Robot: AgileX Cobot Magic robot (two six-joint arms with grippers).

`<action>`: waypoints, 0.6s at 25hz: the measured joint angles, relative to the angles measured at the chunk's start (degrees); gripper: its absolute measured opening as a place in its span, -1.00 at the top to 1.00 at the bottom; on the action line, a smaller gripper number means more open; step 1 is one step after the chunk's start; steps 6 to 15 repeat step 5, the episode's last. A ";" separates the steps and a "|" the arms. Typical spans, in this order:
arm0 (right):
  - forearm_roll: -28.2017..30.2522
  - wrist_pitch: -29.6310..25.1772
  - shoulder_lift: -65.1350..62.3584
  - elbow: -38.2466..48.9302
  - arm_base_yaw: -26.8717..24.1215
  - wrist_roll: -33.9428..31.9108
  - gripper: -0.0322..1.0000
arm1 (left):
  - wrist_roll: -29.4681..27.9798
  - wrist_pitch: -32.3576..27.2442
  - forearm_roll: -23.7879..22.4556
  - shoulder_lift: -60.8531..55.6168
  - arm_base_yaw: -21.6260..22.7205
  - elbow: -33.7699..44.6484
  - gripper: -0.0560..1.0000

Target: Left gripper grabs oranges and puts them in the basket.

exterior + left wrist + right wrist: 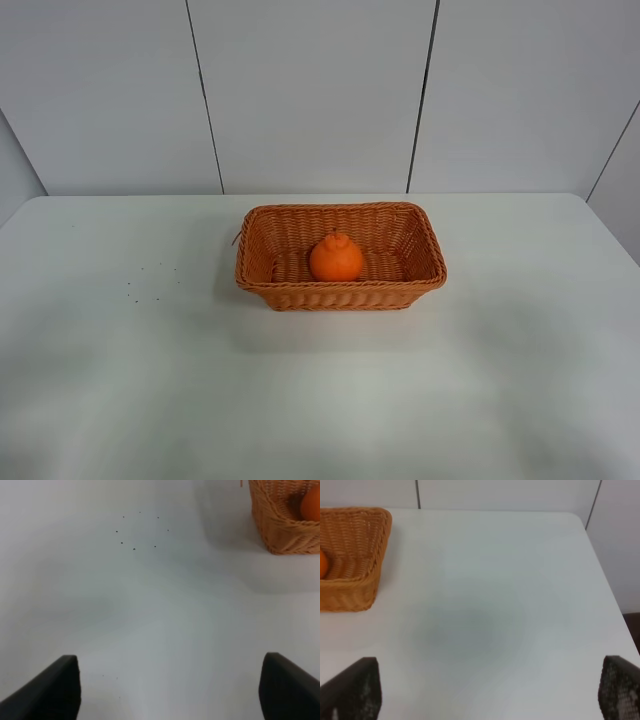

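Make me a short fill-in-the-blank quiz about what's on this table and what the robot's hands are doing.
1. The orange sits inside the ____.
2. The left hand is open and holds ____.
3. The basket is woven and coloured orange-____.
4. The right hand hangs over bare table, its fingers spread ____.

Missing words: basket; nothing; brown; apart

Left gripper (170, 687): only two fingertips visible, matte black, wedge-shaped, smooth faces, slanted edges, one at 7 o'clock, one at 5 o'clock. Right gripper (490, 692): two dark fingertips (619, 690), blocky, inner faces with fine dotted mesh texture, slightly worn, pale specks. Arms absent from exterior high view.
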State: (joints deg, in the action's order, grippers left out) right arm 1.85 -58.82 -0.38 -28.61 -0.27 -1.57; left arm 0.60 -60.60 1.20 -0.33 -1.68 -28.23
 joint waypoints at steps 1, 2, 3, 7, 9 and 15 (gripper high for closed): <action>0.00 0.00 0.00 0.00 0.00 0.00 -0.41 | 0.00 0.00 0.00 0.00 0.00 0.00 -0.69; 0.00 0.00 0.00 0.00 0.00 0.00 -0.41 | 0.00 0.00 0.00 0.00 0.00 0.00 -0.69; 0.00 0.00 0.00 0.00 0.00 0.00 -0.41 | 0.00 0.00 0.00 0.00 0.00 0.00 -0.69; 0.00 0.00 0.00 0.00 0.00 0.00 -0.41 | 0.00 0.00 0.00 0.00 0.00 0.00 -0.69; 0.00 0.00 0.00 0.00 0.00 0.00 -0.41 | 0.00 0.00 0.00 0.00 0.00 0.00 -0.69; 0.00 0.00 0.00 0.00 0.00 0.00 -0.41 | 0.00 0.00 0.00 0.00 0.00 0.00 -0.69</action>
